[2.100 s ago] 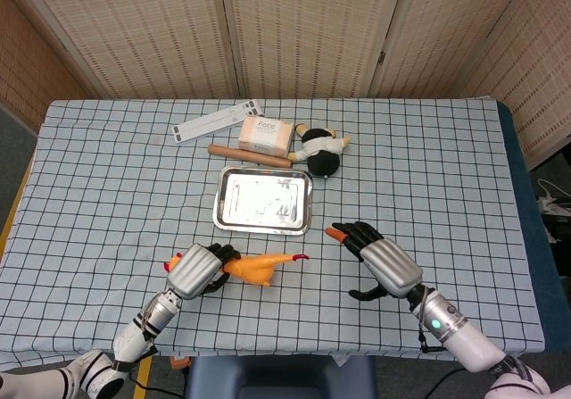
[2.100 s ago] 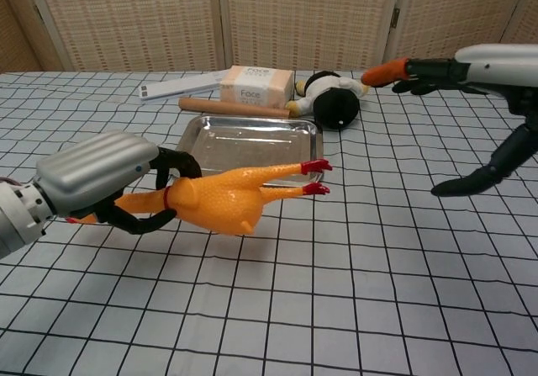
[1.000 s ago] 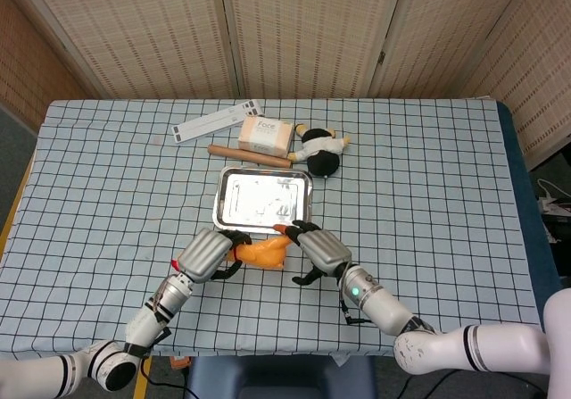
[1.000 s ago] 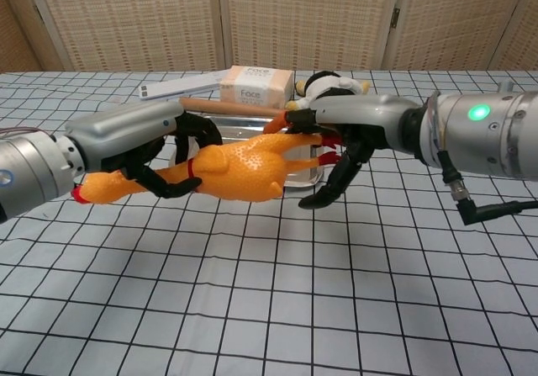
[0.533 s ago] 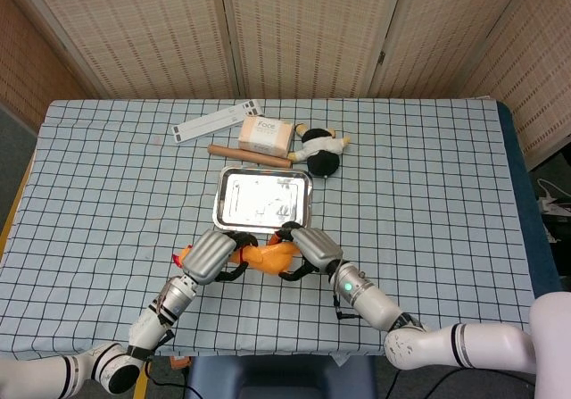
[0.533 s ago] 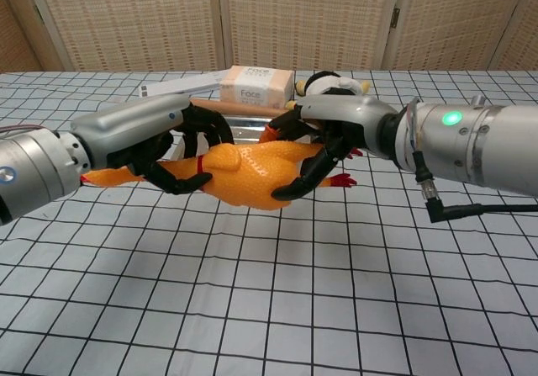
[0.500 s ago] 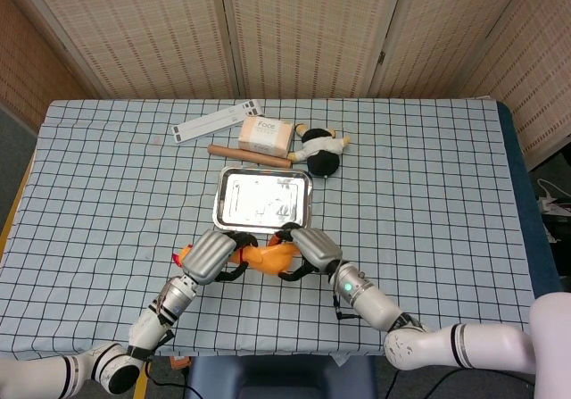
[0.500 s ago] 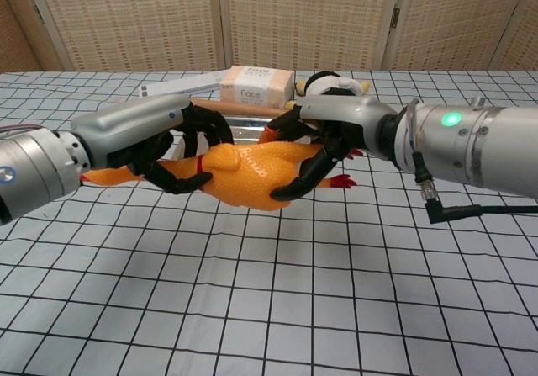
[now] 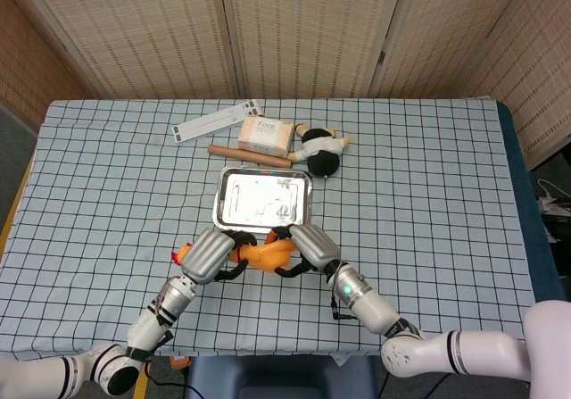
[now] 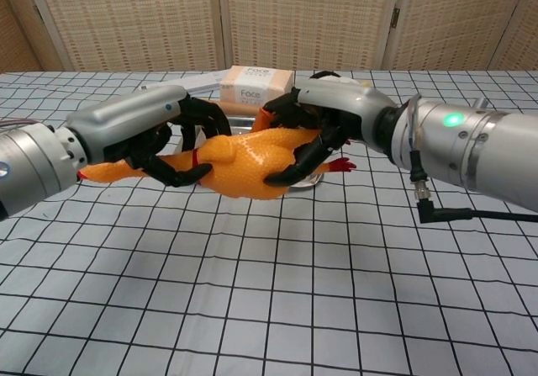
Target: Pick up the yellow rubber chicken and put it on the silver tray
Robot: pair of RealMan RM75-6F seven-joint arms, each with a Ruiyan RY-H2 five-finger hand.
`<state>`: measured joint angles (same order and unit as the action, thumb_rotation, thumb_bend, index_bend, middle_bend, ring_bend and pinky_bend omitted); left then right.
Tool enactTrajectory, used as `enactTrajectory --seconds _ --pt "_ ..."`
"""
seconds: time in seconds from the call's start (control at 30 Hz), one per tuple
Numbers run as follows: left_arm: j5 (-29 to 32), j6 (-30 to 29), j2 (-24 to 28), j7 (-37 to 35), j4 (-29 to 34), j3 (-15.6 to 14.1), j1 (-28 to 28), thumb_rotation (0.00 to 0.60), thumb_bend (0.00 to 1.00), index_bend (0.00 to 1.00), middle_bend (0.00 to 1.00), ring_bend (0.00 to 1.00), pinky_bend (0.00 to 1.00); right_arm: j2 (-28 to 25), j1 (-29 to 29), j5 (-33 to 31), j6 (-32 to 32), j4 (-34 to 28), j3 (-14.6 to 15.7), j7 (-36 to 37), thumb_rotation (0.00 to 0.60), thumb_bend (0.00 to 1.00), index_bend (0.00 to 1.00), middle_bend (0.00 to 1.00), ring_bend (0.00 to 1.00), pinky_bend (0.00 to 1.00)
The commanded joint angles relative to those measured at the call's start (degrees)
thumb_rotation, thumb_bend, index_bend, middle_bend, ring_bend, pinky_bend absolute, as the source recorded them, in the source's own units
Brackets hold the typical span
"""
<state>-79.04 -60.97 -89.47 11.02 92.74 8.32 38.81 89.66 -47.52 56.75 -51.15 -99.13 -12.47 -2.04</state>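
The yellow rubber chicken (image 10: 244, 164) (image 9: 261, 253) hangs above the checked cloth, lying sideways with its red feet pointing right. My left hand (image 10: 139, 132) (image 9: 210, 253) grips its neck end. My right hand (image 10: 332, 119) (image 9: 306, 246) wraps its fingers around the body and legs. Both hands hold it just in front of the silver tray (image 9: 262, 199) (image 10: 244, 124), which holds nothing; in the chest view the tray is mostly hidden behind the chicken and hands.
Behind the tray lie a wooden rolling pin (image 9: 249, 154), a Face box (image 9: 265, 135), a black-and-white plush toy (image 9: 322, 149) and a white ruler strip (image 9: 217, 120). The checked tablecloth (image 9: 428, 176) covers the table out to its edges.
My right hand crossed over from the right side and closed around the chicken's body. My left hand has lifted the chicken slightly and moved it toward the tray.
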Motion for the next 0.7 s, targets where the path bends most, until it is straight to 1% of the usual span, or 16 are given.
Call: enactTrajectory --seconds 0.03,0.13,0.17,0.23,0.27,0.3,0.33,0.37,0.4,0.47,0.5,0.57,0.7 --pt "0.18 -0.05 0.11 -0.01 0.07 0.07 0.01 0.600 0.73 0.83 0.81 0.67 0.83 -0.45 0.30 0.44 -0.06 -0.60 0.21 -0.19 0.600 0.40 1.00 0.86 0.91 1.00" --pt "0.20 -0.19 0.24 0.12 0.16 0.12 0.07 0.600 0.73 0.83 0.81 0.67 0.83 -1.24 0.42 -0.22 0.54 -1.71 0.04 0.02 0.600 0.40 1.00 0.86 0.90 1.00" --pt "0.19 -0.26 0.30 0.16 0.18 0.12 0.07 0.600 0.73 0.83 0.81 0.67 0.83 -1.92 0.33 -0.76 1.44 -2.34 0.02 0.31 0.600 0.40 0.99 0.86 0.87 1.00" --pt "0.19 -0.33 0.49 0.25 0.25 0.15 0.11 0.600 0.73 0.83 0.81 0.67 0.83 -4.29 -0.18 -1.54 4.86 -3.70 0.03 1.48 0.600 0.37 0.83 0.77 0.71 0.87" --pt "0.20 -0.34 0.60 0.26 0.25 0.16 0.12 0.600 0.73 0.83 0.81 0.67 0.83 -5.45 -0.47 -1.86 6.67 -4.13 -0.02 2.26 0.600 0.34 0.67 0.66 0.58 0.73" --pt "0.23 -0.33 0.77 0.28 0.23 0.14 0.13 0.600 0.73 0.83 0.81 0.67 0.83 -6.76 -0.80 -2.23 8.72 -4.43 -0.20 3.30 0.600 0.31 0.46 0.49 0.42 0.53" --pt "0.29 -0.30 0.90 0.24 0.22 0.14 0.13 0.600 0.73 0.83 0.81 0.67 0.83 -7.67 -1.12 -2.45 10.01 -4.41 -0.14 3.58 0.600 0.29 0.34 0.40 0.33 0.43" --pt "0.39 -0.27 1.01 0.16 0.21 0.15 0.12 0.600 0.73 0.83 0.82 0.67 0.83 -8.48 -1.48 -2.62 11.07 -4.34 0.00 3.53 0.600 0.26 0.19 0.28 0.20 0.29" --pt "0.50 -0.22 1.15 0.08 0.16 0.17 0.13 0.600 0.73 0.83 0.81 0.67 0.83 -9.29 -1.86 -2.86 12.11 -4.32 0.05 3.64 0.600 0.22 0.06 0.17 0.09 0.18" --pt "0.63 -0.14 1.26 -0.02 0.05 0.17 0.16 0.600 0.73 0.83 0.81 0.67 0.83 -10.09 -2.07 -3.12 13.06 -4.48 -0.19 4.48 0.600 0.17 0.00 0.06 0.02 0.07" --pt "0.67 -0.12 1.30 -0.08 -0.02 0.15 0.17 0.600 0.73 0.83 0.81 0.67 0.83 -10.40 -2.06 -3.21 13.54 -4.59 -0.41 5.33 0.600 0.14 0.00 0.02 0.00 0.03" --pt "0.70 -0.08 1.31 -0.15 -0.05 0.11 0.21 0.600 0.73 0.83 0.81 0.67 0.83 -10.93 -2.05 -2.99 14.76 -4.78 -0.73 6.90 0.600 0.11 0.00 0.00 0.00 0.00" --pt "0.52 -0.23 1.27 -0.12 0.05 0.12 0.33 0.600 0.73 0.83 0.81 0.67 0.83 -12.15 -2.48 -1.98 17.71 -4.49 -0.80 9.07 0.600 0.09 0.00 0.00 0.00 0.00"
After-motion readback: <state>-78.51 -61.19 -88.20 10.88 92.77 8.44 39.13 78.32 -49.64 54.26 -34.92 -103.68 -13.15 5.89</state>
